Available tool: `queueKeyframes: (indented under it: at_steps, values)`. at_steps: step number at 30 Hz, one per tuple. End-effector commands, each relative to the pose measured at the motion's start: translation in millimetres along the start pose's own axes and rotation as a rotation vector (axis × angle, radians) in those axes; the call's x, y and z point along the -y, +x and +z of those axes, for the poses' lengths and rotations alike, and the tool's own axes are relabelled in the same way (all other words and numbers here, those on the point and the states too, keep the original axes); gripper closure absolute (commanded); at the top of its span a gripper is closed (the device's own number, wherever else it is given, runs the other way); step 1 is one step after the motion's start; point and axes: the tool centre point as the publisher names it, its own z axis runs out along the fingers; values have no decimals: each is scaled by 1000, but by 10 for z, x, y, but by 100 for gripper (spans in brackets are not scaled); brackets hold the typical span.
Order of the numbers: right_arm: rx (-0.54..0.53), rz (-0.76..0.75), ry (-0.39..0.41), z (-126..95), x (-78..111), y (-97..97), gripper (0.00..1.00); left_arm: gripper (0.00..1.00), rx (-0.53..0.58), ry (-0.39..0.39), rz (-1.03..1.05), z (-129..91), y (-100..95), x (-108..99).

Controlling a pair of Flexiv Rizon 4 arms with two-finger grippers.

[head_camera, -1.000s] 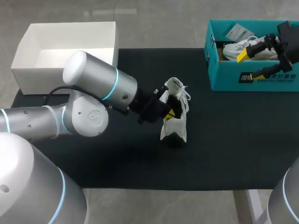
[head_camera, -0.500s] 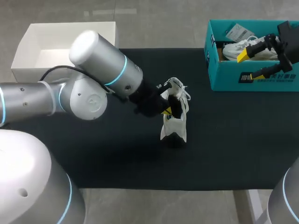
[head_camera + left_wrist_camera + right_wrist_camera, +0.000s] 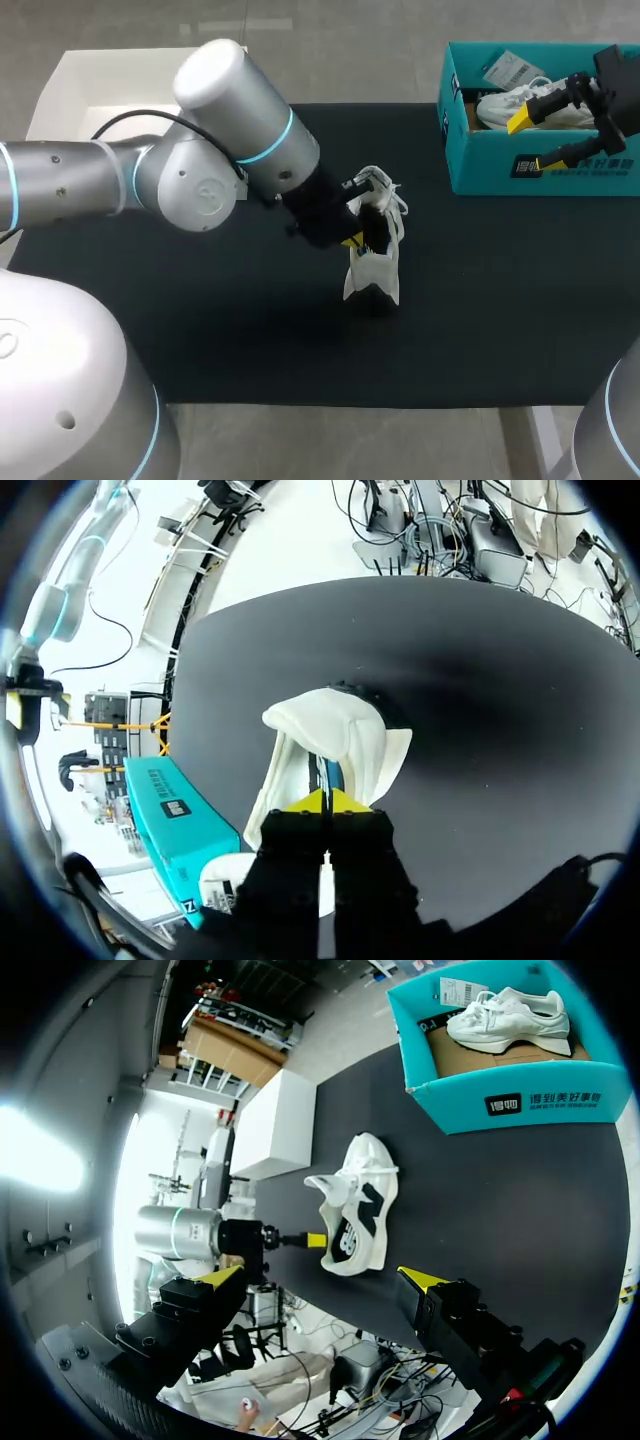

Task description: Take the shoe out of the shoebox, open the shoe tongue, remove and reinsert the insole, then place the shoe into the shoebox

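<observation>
Two boxes sat at the worktop's (image 3: pixel 500 320) far edge: white box (image 3: pixel 70 110) at 10 o'clock, teal shoebox (image 3: pixel 490 170) at 2 with a second shoe (image 3: pixel 515 100) inside. At the middle the shoe (image 3: pixel 385 268) stood, left gripper (image 3: pixel 352 239) narrow, tips together in its opening. Right gripper (image 3: pixel 534 142) hung wide open over the shoebox's front wall.

White box (image 3: pixel 105 78) at black mat's (image 3: pixel 500 300) corner.
</observation>
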Motion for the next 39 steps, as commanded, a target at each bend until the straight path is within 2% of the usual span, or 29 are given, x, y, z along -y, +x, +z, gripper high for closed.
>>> queueKeyframes:
  at_steps: [1,11,14,18,24,39]
  values:
    - [2,1,0,6,-2,-1,0,100,-18,8,6,75,-47,-7]
    - [2,1,0,6,-2,-1,0,100,-150,38,128,64,-190,-34]
    - [2,1,0,6,-2,-1,0,100,-193,43,159,98,-185,-61]
    - [2,1,0,6,-2,-1,0,100,-271,91,197,135,-160,-72]
    - [2,1,0,6,-2,-1,0,100,-324,84,249,209,-178,-111]
    - [2,1,0,6,-2,-1,0,100,-453,158,270,465,34,-25]
